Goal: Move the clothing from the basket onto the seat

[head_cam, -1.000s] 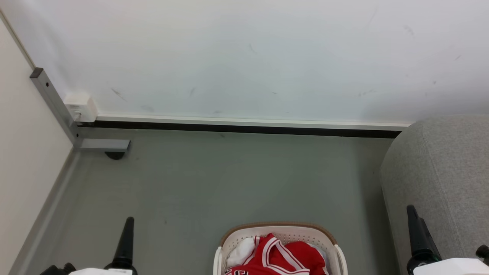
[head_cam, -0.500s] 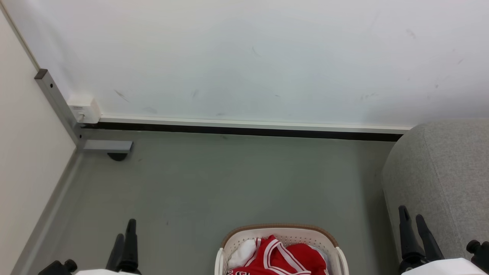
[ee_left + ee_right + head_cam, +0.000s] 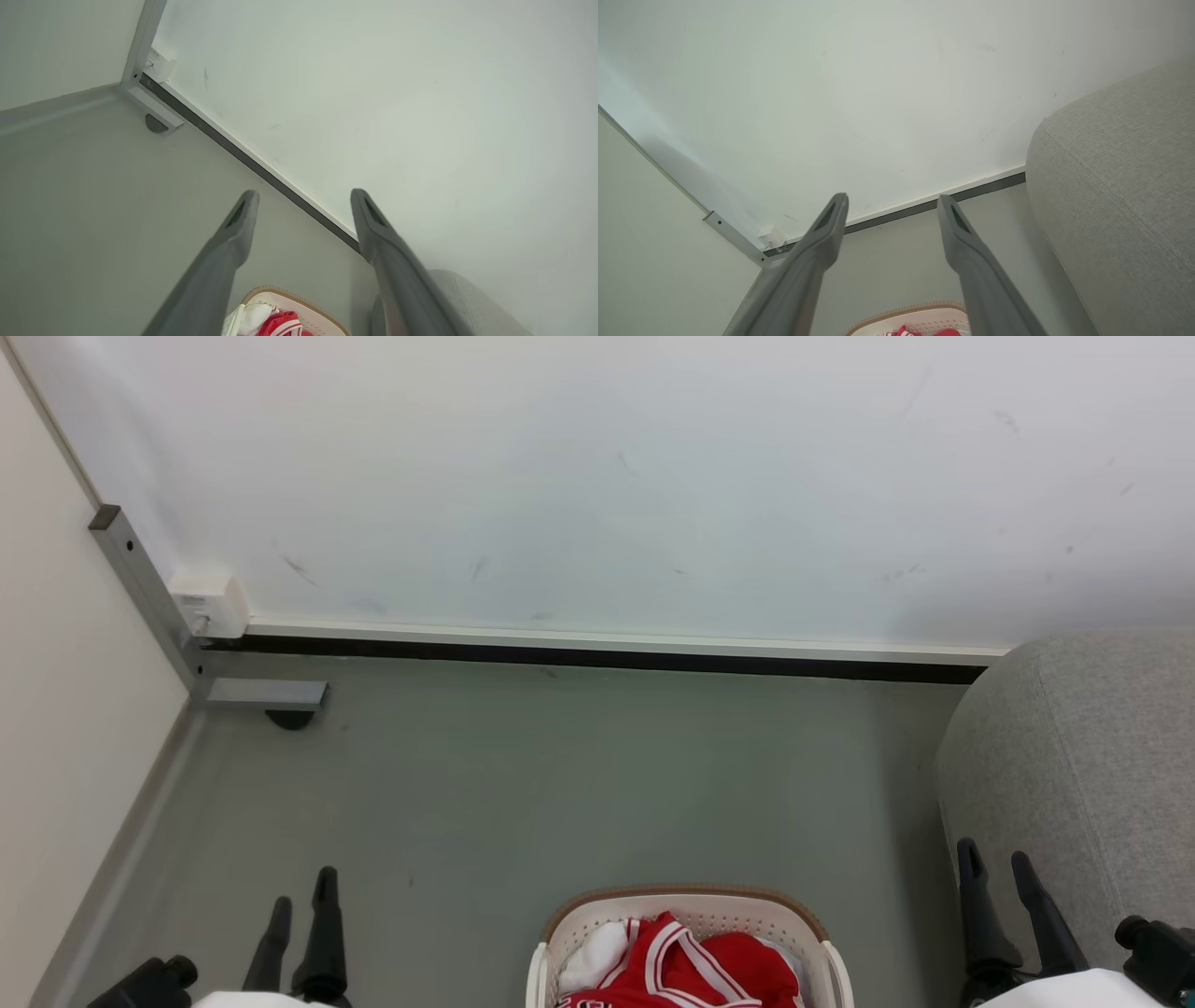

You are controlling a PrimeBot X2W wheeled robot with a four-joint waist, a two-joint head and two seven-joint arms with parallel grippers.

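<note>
The red jersey (image 3: 681, 971) with white stripe trim lies crumpled in the cream basket (image 3: 686, 902) with its brown rim band, at the bottom centre of the head view. The grey upholstered seat (image 3: 1083, 775) stands just right of the basket. My left gripper (image 3: 301, 889) is open at the lower left, well left of the basket, empty. My right gripper (image 3: 992, 863) is open at the lower right, in front of the seat's side, empty. The left wrist view catches the jersey (image 3: 280, 324) and basket rim (image 3: 299, 298) between its fingers; the right wrist view shows the basket rim (image 3: 906, 310) and seat (image 3: 1120, 186).
A white cloth (image 3: 590, 959) lies in the basket left of the jersey. A grey floor (image 3: 579, 775) runs to a white wall with a dark baseboard (image 3: 597, 658). A metal post and foot (image 3: 266, 693) with a white box (image 3: 207, 602) stand in the left corner.
Both grippers have turned: each showed a single tip a second ago and now shows two spread fingers. The head view has shifted slightly.
</note>
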